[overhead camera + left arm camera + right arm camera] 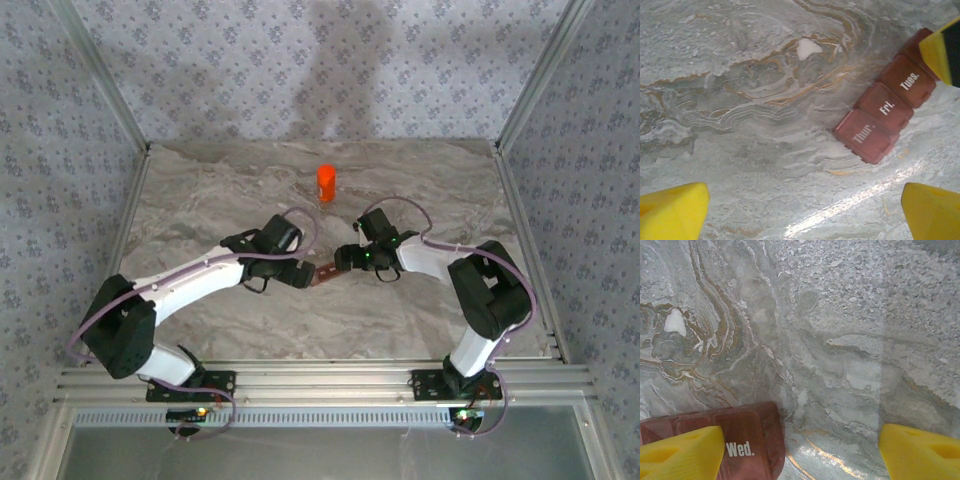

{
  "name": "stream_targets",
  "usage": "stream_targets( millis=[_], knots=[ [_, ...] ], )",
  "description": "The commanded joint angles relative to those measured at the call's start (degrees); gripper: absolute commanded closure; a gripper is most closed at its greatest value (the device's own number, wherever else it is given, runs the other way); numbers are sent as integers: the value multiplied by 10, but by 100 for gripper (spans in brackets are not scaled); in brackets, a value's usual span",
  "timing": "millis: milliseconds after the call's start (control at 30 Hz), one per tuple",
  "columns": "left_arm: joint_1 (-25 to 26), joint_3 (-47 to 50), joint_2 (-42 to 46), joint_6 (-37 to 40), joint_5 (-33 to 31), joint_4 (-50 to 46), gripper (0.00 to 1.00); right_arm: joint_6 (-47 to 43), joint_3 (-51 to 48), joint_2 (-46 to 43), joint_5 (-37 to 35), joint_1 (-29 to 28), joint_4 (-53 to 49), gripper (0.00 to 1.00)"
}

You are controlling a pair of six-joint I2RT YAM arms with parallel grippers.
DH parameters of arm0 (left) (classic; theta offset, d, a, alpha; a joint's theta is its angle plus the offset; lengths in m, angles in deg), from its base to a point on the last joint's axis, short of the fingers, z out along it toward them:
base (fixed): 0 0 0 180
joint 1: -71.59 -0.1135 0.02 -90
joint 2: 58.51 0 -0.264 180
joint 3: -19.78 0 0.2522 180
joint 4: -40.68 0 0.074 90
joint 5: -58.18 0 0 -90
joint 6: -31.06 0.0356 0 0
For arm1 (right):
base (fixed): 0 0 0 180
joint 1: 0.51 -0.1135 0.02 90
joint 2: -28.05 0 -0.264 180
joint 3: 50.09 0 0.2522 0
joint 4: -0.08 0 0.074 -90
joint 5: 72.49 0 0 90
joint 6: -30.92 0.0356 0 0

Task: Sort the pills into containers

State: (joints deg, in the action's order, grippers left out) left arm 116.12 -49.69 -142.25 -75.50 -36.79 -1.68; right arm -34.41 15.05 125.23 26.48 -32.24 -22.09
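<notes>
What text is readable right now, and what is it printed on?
All white print on top of the containers strip, one word per compartment:
"Thur." (left wrist view, end compartment)
"Fri." (left wrist view, next along)
"Tues." (left wrist view, third along)
"Wed." (right wrist view, end compartment)
Orange bottle: too small to tell whether it carries any label.

Tabletop (200, 200): smooth stone-look sheet, grey veined with brown, its soft sheen catching a streak of glare in the left wrist view. Pill container strip (885, 117): translucent red-brown plastic, with satin lids printed in white. Fingers (675, 212) of the left gripper (802, 212) and fingers (685, 452) of the right gripper (802, 452): matt yellow plastic. Orange bottle (326, 182), near the table's far edge: smooth plastic. Frame rails (320, 380) along the near edge: brushed metal. Arm shells (190, 285): glossy white plastic.
</notes>
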Motion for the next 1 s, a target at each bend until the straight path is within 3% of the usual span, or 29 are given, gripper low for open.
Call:
stream_targets(
  millis=[0,233,567,967],
  knots=[
    [21,-23,-16,35,-6,-20,2,10,-18,20,9,2,4,16],
    [45,-36,-62,53,-14,-19,2,15,-24,20,11,2,12,16],
    [42,-70,-125,65,-85,-21,2,19,-31,19,14,1,18,17],
    [-26,-94,-154,72,-80,-2,2,21,-38,23,15,-1,22,17]
  ],
)
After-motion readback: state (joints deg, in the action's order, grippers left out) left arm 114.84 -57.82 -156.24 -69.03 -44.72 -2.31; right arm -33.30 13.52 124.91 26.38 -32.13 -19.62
